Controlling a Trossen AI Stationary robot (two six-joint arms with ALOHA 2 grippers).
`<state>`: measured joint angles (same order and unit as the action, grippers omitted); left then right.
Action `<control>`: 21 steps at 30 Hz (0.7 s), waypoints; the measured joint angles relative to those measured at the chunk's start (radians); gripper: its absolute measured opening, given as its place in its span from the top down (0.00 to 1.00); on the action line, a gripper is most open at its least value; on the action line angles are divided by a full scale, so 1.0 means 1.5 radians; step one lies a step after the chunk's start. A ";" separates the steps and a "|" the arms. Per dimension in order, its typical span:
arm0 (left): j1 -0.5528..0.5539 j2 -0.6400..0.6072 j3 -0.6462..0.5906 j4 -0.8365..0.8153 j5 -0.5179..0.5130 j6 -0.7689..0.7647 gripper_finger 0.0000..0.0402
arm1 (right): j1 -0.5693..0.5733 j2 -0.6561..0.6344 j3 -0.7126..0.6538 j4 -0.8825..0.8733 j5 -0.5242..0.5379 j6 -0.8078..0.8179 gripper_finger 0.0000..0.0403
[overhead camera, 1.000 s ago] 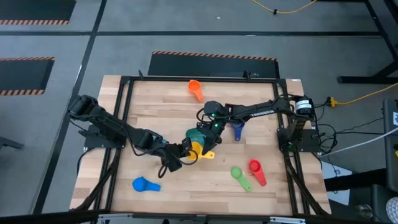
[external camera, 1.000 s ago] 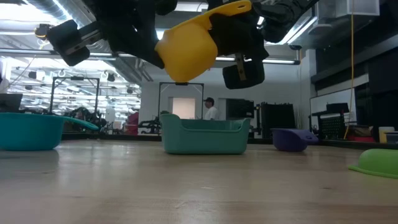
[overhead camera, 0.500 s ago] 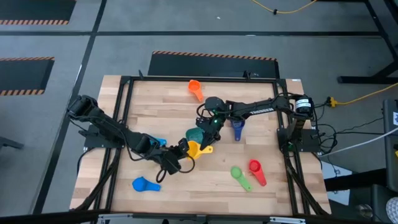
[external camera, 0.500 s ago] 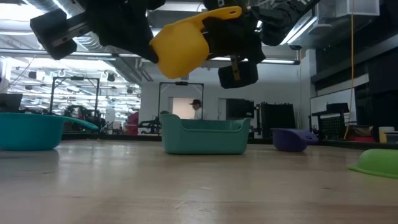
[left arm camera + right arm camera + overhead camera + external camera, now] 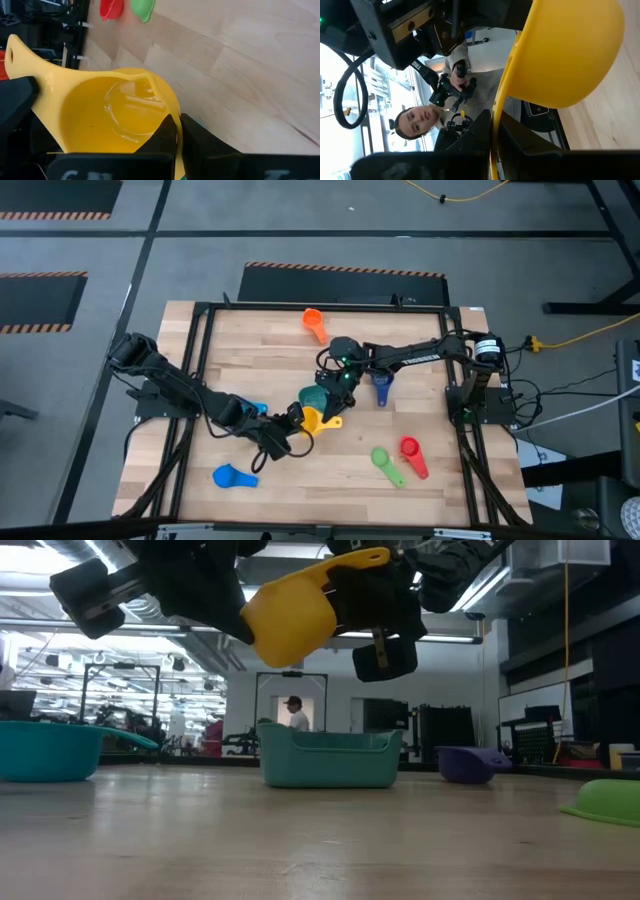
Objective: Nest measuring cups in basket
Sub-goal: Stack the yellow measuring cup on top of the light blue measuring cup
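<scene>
The yellow measuring cup [image 5: 290,618] hangs in the air just near-side of the teal basket [image 5: 330,758], which stands on its base at mid table [image 5: 314,394]. Both grippers are shut on the cup: my left gripper [image 5: 175,136] from the left [image 5: 294,423], my right gripper [image 5: 495,131] from the far right [image 5: 333,402]. Other cups lie on the table: orange [image 5: 314,323], dark blue [image 5: 383,388], green [image 5: 386,464], red [image 5: 412,456], and two light blue [image 5: 232,476] [image 5: 255,410]. My left gripper pinches the yellow cup's bowl wall at the rim [image 5: 176,117], one finger [image 5: 161,141] inside the bowl and one outside. It comes slanting down from the table's left. The cup is lifted clear and tilted. My right gripper pinches the yellow cup's flat handle [image 5: 501,107] between its two fingers, seen edge-on in its wrist view. It reaches in nearly level from the table's far right. The handle [image 5: 365,558] points up and to the right, with the bowl below it.
A black frame [image 5: 205,310] runs round the wooden table top. The dark blue cup [image 5: 468,764] sits right of the basket and the green one [image 5: 606,798] nearer on the right. A light blue cup [image 5: 45,750] is at the left. A person walks in the room behind.
The yellow cup, held by both grippers, has shifted a little toward the table's left, and its handle end has dipped slightly. My left arm swung with it and uncovered a light blue cup beneath it. In the last half second nothing moved.
</scene>
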<state>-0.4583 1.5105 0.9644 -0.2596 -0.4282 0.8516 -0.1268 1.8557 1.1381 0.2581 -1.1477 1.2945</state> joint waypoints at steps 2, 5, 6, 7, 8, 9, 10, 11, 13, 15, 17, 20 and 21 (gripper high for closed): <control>0.000 0.000 0.000 0.000 -0.001 0.000 1.00 | 0.000 0.000 0.000 0.000 0.000 0.000 0.93; 0.000 0.000 0.000 0.000 -0.002 0.000 1.00 | 0.000 0.000 0.000 -0.004 0.000 -0.001 0.93; 0.000 0.000 0.000 0.000 -0.002 0.000 1.00 | 0.000 0.000 0.000 -0.007 0.000 -0.001 0.93; 0.000 0.001 0.000 0.000 -0.002 0.000 1.00 | 0.000 0.000 0.000 -0.011 0.000 -0.001 0.93; 0.000 0.001 0.000 -0.001 -0.002 0.000 1.00 | 0.000 0.000 0.001 -0.017 0.002 -0.002 0.93; 0.000 0.001 -0.001 -0.002 -0.002 0.000 1.00 | 0.000 -0.001 0.001 -0.025 0.006 -0.005 0.93; 0.000 0.001 -0.001 -0.004 -0.002 0.000 1.00 | 0.001 -0.002 0.001 -0.036 0.011 -0.009 0.93; 0.000 0.001 -0.001 -0.006 -0.001 0.000 1.00 | 0.001 -0.002 0.001 -0.046 0.016 -0.012 0.93; 0.000 0.002 -0.002 -0.010 0.001 -0.001 1.00 | 0.001 -0.003 0.001 -0.064 0.043 -0.020 0.93; 0.000 0.002 -0.004 -0.019 0.001 -0.003 1.00 | 0.002 -0.004 0.001 -0.075 0.082 -0.052 0.93; 0.000 0.002 -0.004 -0.026 0.001 -0.005 1.00 | 0.004 -0.004 0.001 -0.071 0.100 -0.080 0.93; 0.000 0.002 -0.004 -0.042 0.001 -0.004 1.00 | 0.010 -0.004 0.001 -0.069 0.116 -0.103 0.93; 0.000 0.002 -0.004 -0.048 0.000 -0.003 1.00 | 0.012 -0.004 0.001 -0.069 0.121 -0.114 0.93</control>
<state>-0.4583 1.5139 0.9585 -0.3312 -0.4277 0.8466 -0.1092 1.8502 1.1400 0.1547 -0.9655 1.1239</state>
